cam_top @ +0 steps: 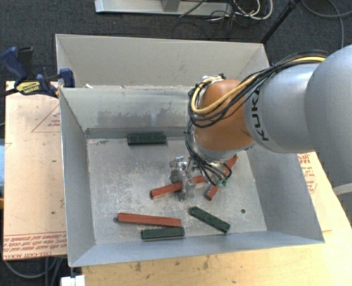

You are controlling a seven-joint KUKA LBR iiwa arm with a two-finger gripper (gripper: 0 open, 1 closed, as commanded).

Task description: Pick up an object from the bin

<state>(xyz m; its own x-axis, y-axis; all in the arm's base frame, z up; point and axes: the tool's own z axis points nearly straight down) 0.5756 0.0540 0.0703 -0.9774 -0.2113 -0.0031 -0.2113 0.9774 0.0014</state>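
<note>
Step in hand: by judgement, the grasp itself. The gripper sits low at the middle of the grey metal bin, close to its floor.
Gripper state: open or closed cannot be told; cables and metal parts mask it.
Nearest thing: short red-brown flat stick, lying flat, its right end at the gripper.
Neighbours: small red-brown piece just right of the gripper; slanted dark green bar near, towards the front.
Rest: long red-brown strip and front dark green bar together by the front wall; back dark green bar well apart.
Next move, likely: secure grip across the stick's narrow width, then a straight lift clear of the neighbours.
Writing: black "KUKA" lettering, partly visible, on the grey arm casing.
</note>
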